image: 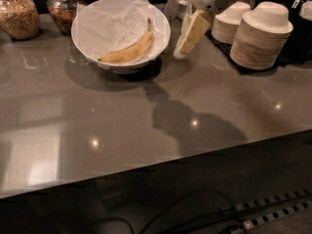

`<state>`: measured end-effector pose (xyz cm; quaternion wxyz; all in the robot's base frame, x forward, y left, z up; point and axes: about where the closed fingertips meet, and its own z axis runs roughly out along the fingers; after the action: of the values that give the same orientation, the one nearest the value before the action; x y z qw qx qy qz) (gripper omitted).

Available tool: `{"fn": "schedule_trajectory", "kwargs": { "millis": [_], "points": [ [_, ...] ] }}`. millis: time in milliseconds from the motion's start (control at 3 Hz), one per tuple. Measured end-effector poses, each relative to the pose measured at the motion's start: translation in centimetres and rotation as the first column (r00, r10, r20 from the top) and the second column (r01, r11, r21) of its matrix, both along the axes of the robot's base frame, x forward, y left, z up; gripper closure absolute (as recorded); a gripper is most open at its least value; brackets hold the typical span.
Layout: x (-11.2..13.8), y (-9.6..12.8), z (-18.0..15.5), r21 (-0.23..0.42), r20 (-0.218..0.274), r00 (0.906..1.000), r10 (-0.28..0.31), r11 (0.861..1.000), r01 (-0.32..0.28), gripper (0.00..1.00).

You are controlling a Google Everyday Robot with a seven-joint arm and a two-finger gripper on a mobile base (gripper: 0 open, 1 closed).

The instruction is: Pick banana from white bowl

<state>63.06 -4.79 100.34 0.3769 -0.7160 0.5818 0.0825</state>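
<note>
**Banana in the bowl, tool just to its right**

Camera view: the banana lies inside the white bowl, resting on the right half of the lining, its stem end up against the far right rim and its other end down toward the front; the tool hangs outside the bowl, just beside its right rim, clear of the banana and apart from it; it points downward over the desk with its tip above the surface, and nothing shows in its hold; whether it is open or closed I cannot tell.

The banana is curved, yellow with brown speckling, darker at the stem; the bowl is wide, round and smooth, lined with crinkled white paper that stands up past the rim at the back; the tool is cream-coloured, flat-sided and blocky, under a rounded white housing; the desk is a glossy grey-brown slab that mirrors ceiling lights and carries the dark shadows of bowl and arm.

To the right stand two stacks of ribbed paper bowls, tan at the edges, on a black mat; at the far left, round glass jars hold grainy brown contents; below the desk edge, a power strip and a cable lie on the floor.
</note>
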Motion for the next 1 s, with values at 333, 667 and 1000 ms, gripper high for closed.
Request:
{"fn": "schedule_trajectory", "kwargs": {
  "millis": [333, 667, 1000],
  "points": [
    [1.0, 1.0, 2.4, 0.028, 0.048, 0.9988, 0.01, 1.0, -0.011, 0.0],
    [1.0, 0.9, 2.4, 0.028, 0.048, 0.9988, 0.009, 1.0, -0.011, 0.0],
    [2.0, 1.9, 2.3, -0.013, 0.092, 0.9937, 0.064, 0.998, -0.063, 0.0]
  ]
}}
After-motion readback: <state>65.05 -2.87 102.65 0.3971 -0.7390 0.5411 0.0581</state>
